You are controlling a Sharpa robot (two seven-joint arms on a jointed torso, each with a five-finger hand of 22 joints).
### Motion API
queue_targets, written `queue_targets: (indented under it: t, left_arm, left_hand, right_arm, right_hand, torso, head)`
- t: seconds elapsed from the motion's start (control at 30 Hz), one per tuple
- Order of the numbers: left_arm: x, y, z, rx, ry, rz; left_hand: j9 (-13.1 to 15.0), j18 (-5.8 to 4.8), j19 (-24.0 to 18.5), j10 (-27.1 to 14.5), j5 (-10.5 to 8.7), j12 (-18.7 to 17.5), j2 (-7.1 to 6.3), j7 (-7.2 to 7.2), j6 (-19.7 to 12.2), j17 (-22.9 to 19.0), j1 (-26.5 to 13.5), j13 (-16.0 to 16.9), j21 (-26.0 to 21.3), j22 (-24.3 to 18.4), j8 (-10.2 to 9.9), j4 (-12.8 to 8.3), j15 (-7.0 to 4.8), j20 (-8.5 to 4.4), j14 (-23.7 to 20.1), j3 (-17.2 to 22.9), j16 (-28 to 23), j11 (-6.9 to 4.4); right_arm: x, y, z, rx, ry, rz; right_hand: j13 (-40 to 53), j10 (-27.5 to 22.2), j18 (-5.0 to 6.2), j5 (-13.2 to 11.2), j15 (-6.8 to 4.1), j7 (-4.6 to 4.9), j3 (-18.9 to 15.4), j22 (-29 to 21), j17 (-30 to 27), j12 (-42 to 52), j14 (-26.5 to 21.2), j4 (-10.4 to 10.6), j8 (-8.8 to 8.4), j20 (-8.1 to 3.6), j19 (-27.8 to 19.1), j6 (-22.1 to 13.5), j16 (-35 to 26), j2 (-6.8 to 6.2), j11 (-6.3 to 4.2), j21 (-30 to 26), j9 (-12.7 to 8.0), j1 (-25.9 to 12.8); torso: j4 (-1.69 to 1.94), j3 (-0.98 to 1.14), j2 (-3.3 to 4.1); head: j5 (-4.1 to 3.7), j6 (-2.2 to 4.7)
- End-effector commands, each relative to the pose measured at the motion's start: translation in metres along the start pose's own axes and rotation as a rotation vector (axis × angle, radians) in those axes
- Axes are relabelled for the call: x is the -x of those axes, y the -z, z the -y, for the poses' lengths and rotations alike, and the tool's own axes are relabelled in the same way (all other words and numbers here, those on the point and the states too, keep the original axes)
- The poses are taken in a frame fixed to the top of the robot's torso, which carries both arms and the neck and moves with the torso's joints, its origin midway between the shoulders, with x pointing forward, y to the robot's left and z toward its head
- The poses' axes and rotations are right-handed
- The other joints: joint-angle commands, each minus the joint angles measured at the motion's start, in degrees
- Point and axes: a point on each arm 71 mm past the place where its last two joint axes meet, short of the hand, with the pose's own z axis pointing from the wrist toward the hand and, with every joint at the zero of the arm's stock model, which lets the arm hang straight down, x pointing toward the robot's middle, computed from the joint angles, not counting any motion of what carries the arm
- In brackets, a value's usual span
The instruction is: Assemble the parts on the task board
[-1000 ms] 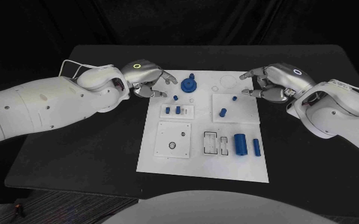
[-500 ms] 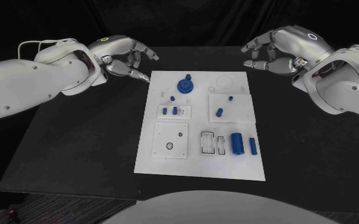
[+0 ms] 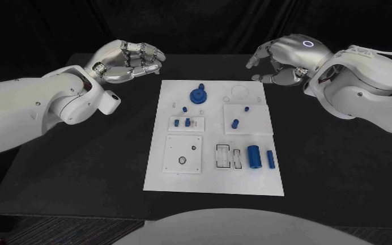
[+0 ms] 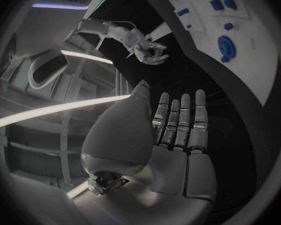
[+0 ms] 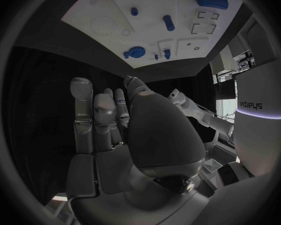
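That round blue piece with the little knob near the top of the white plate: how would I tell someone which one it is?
Start at the white task board lying in the middle of the black table. Go to its far edge, the end nearest the two raised hands, and look just left of centre. There sits the round blue part, a disc with a small knob on its far side, much wider than the small blue pegs just nearer the robot.

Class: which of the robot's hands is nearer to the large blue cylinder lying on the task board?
Right. The right hand hovers beyond the board's far right corner; the left hand is off the far left corner, farther from the large blue cylinder.
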Motion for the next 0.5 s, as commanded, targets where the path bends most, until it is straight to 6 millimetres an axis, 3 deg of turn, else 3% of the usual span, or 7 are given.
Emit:
queue_targets:
  t: [0.03, 0.07, 0.3, 0.37, 0.4, 0.43, 0.5]
  left_arm:
    - [-0.001, 0.005, 0.006, -0.162, 0.355, 0.115]
    - [-0.003, 0.006, 0.004, -0.162, 0.380, 0.118]
    - [-0.015, 0.010, -0.005, -0.152, 0.543, 0.155]
    - [-0.017, 0.011, -0.008, -0.142, 0.579, 0.165]
    - [-0.018, 0.012, -0.009, -0.138, 0.593, 0.168]
    - [-0.019, 0.013, -0.010, -0.134, 0.602, 0.169]
    - [-0.021, 0.015, -0.011, -0.129, 0.617, 0.171]
  left_hand:
    - [-0.3, 0.84, -1.3, -2.1, 2.91, 2.1, 1.43, 0.27, -1.6, -2.0, 0.2, -1.2, -3.2, -2.0, 0.8, -0.1, 0.62, 0.46, -2.5, -1.9, -2.4, 0.50]
    - [-0.4, 1.07, -1.6, -2.8, 3.67, 2.9, 2.02, 0.42, -2.1, -2.7, 0.5, -2.0, -4.4, -2.7, 1.3, -0.1, 0.96, 0.51, -2.8, -2.7, -3.0, 0.79]
    - [-1.2, 1.76, -2.0, -5.2, 5.08, 5.0, 3.91, 0.59, -4.9, -4.9, 1.2, -5.1, -7.5, -4.5, 1.7, -0.1, 1.75, 0.83, -3.2, -5.0, -4.1, 1.12]
    - [-1.7, 1.93, -2.1, -6.4, 6.71, 6.0, 4.72, 0.66, -6.5, -5.7, 2.6, -6.6, -8.8, -5.2, 1.7, -0.7, 1.82, 0.97, -3.7, -5.6, -4.2, 1.15]
    - [-1.7, 1.94, -2.1, -6.5, 7.08, 6.1, 4.86, 0.69, -6.6, -5.8, 2.9, -6.8, -9.0, -5.3, 1.8, -0.8, 1.82, 0.99, -3.8, -5.6, -4.2, 1.13]
    - [-1.7, 1.92, -2.3, -6.8, 7.67, 6.4, 5.02, 0.76, -6.8, -6.0, 3.2, -7.2, -9.3, -5.5, 2.0, -0.9, 1.92, 1.05, -4.0, -5.7, -4.2, 1.21]
    - [-1.8, 1.92, -2.5, -7.0, 8.34, 6.8, 5.27, 0.82, -7.0, -6.2, 3.7, -7.6, -9.8, -5.7, 2.2, -1.0, 2.01, 1.11, -4.2, -5.9, -4.3, 1.27]
  right_arm:
    - [-0.013, -0.001, 0.002, -0.028, 0.048, -0.113]
    - [-0.015, -0.001, 0.002, -0.028, 0.048, -0.121]
    - [-0.034, -0.003, 0.002, -0.020, 0.038, -0.177]
    - [-0.042, -0.003, 0.001, -0.010, 0.031, -0.187]
    - [-0.045, -0.004, 0.000, -0.004, 0.027, -0.191]
    - [-0.048, -0.004, -0.001, 0.000, 0.024, -0.196]
    - [-0.054, -0.004, -0.002, 0.005, 0.019, -0.204]
  right_hand:
    - [-2.7, -1.0, 0.61, -1.0, 0.30, 0.29, 0.3, 2.8, -0.2, -2.2, -0.1, -0.3, -1.88, 0.30, 0.2, -1.5, 0.2, -0.22, 0.44, -0.1, -0.3, -0.3]
    - [-5.2, -1.1, 0.44, -1.3, 0.57, 1.04, 0.2, 3.1, 0.0, -4.2, 0.3, -0.7, -2.62, 0.50, 0.9, -1.0, 0.7, -0.15, 0.83, 0.9, -0.7, -0.4]
    - [-12.2, 1.4, 0.14, -2.6, 0.95, 1.23, -0.3, 4.0, 0.0, -8.7, 1.1, -1.6, -4.46, 0.84, 2.4, 1.0, 1.6, 0.25, 1.31, 2.7, -2.0, -0.8]
    - [-13.2, 2.6, 0.10, -2.4, 0.96, 1.20, -0.3, 4.2, -0.1, -9.0, 1.2, -1.8, -4.80, 0.86, 2.6, 1.2, 1.7, 0.46, 1.23, 3.0, -2.2, -0.7]
    - [-14.5, 4.2, -0.05, 1.0, 0.97, 2.02, 0.3, 4.5, -0.1, -9.6, 1.4, -2.5, -6.17, 0.90, 2.9, -0.6, 1.9, 0.55, 1.15, 3.6, -2.9, 0.1]
    - [-15.4, 4.9, 0.02, 2.9, 0.79, 2.00, 0.6, 4.6, -0.2, -10.2, 1.4, -3.1, -6.51, 0.73, 3.0, -0.8, 1.9, 0.41, 1.10, 3.7, -3.2, 0.5]
    - [-16.1, 5.3, -0.02, 3.1, 0.74, 1.81, 0.8, 4.8, -0.2, -10.7, 1.5, -3.4, -6.72, 0.65, 3.1, -0.9, 2.0, 0.31, 1.08, 3.9, -3.4, 0.6]
  torso:
    - [0.40, -0.39, -0.31]
    - [0.46, -0.45, -0.36]
    - [0.79, -0.83, -1.04]
    - [0.83, -0.92, -1.27]
    - [0.84, -0.96, -1.39]
    - [0.81, -1.01, -1.54]
    - [0.78, -1.12, -1.94]
  head:
    - [-0.52, 0.02]
    - [-0.52, 0.02]
    - [-0.14, 0.02]
    - [-0.16, 0.02]
    - [-0.22, 0.02]
    - [-0.25, 0.02]
    - [-0.21, 0.02]
